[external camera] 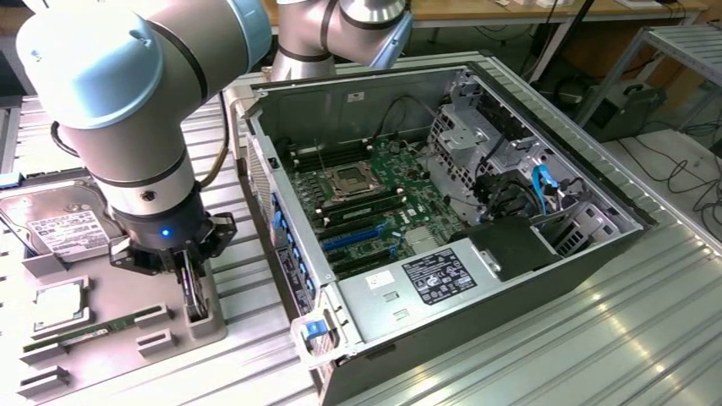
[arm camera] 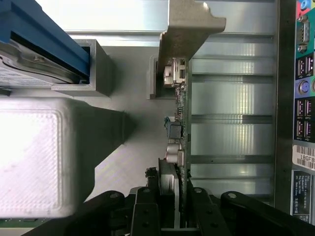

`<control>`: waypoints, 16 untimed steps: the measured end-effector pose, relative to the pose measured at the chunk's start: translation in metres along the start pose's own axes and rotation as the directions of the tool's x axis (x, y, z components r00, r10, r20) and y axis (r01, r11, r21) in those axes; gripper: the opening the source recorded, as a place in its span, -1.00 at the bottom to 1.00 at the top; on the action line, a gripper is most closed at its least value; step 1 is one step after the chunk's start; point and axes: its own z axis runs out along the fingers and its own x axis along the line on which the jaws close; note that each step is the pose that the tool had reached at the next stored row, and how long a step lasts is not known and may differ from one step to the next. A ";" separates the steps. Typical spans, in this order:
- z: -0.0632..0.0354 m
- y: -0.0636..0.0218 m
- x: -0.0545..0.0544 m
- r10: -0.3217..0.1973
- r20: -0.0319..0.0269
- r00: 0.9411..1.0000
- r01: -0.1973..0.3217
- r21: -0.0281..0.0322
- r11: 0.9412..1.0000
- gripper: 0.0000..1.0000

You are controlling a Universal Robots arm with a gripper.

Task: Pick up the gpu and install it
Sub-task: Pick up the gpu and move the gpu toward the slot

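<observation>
The gpu [arm camera: 180, 98] stands on edge in a slot of the grey holder tray [external camera: 158, 342], at the exterior view's left of the open computer case. In the wrist view it is edge-on, a green board with its silvery bracket [arm camera: 186, 34] at the far end. My gripper [arm camera: 172, 209] reaches straight down onto it, and a black finger [arm camera: 146, 209] presses against each face of the card. In the exterior view the gripper [external camera: 192, 288] sits low over the tray and hides most of the card.
The open computer case [external camera: 338, 101] lies on its side with the motherboard [external camera: 373, 194] and blue slots [external camera: 355, 238] facing up. A hard drive [external camera: 62, 224], a CPU [external camera: 57, 306] and a memory stick [external camera: 84, 334] also rest in the tray. The case's rear ports [arm camera: 305, 98] are across a strip of bare table from the card.
</observation>
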 end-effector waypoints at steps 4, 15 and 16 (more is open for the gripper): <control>-0.0004 0.0001 0.000 0.000 0.000 1.000 0.000 0.000 1.000 -0.44; -0.0166 0.0008 0.000 0.000 0.000 1.000 0.000 -0.002 1.000 -0.44; -0.0183 0.0009 0.000 0.000 0.000 1.000 0.000 -0.002 1.000 -0.44</control>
